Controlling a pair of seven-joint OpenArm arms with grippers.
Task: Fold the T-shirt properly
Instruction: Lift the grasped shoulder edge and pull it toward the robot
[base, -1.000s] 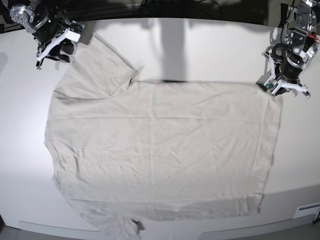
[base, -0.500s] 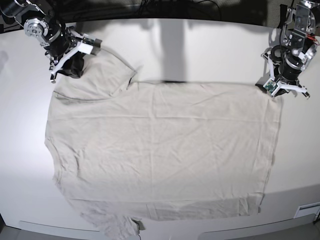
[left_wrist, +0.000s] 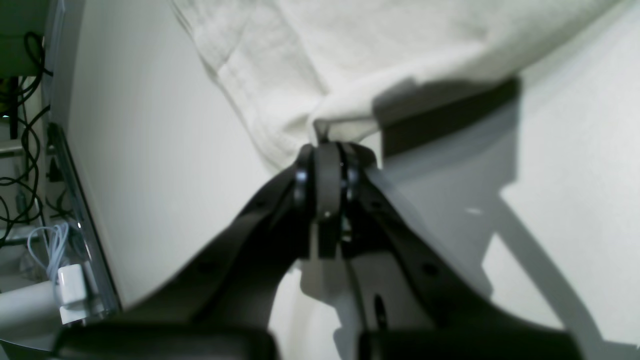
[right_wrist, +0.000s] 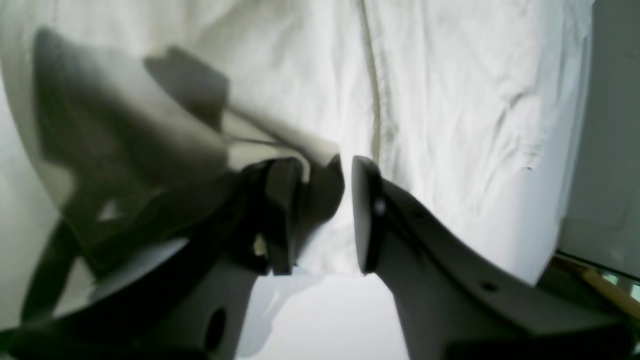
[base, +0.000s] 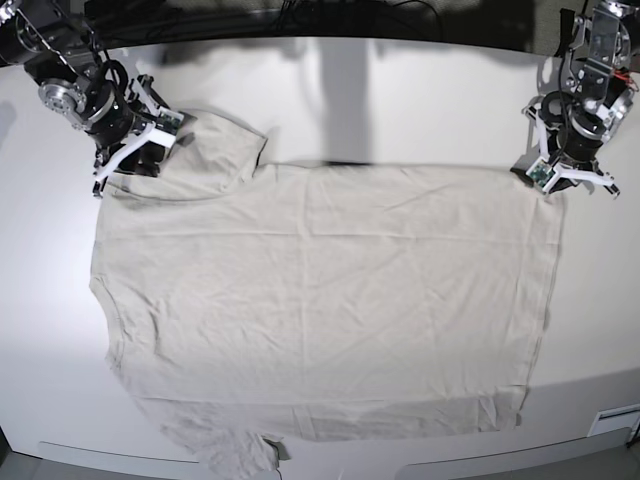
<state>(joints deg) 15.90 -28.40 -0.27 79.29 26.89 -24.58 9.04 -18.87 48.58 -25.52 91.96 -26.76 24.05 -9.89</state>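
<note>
The T-shirt (base: 320, 300) lies spread across the white desk (base: 400, 90), filling the middle of the base view, one sleeve reaching toward the upper left and another bit of cloth bunched over the desk's near edge at the bottom. At upper right, the left end effector (base: 548, 178) sits right on the shirt's corner, and the left wrist view settles it: jaws pinched tight together with a fold of hem nipped between them, cloth tenting up from the pinch. Over at upper left, the right end effector (base: 140, 150) is down at the sleeve; in the right wrist view (right_wrist: 325, 210) its jaws stand partly apart, a flap of sleeve cloth draped over one finger (right_wrist: 282, 215) and running into the gap, but whether it has real purchase I cannot tell. This is thin, limp cotton by the look of it, light, soft, creased all over, sure to sag and slide instead of holding a line. So the sensible places to grab are the stitched edges: hem corners, sleeve cuff, shoulder seam, where the doubled fabric gives the jaws something to bite. Lift at one point only and the rest will likely drag and wrinkle.
</note>
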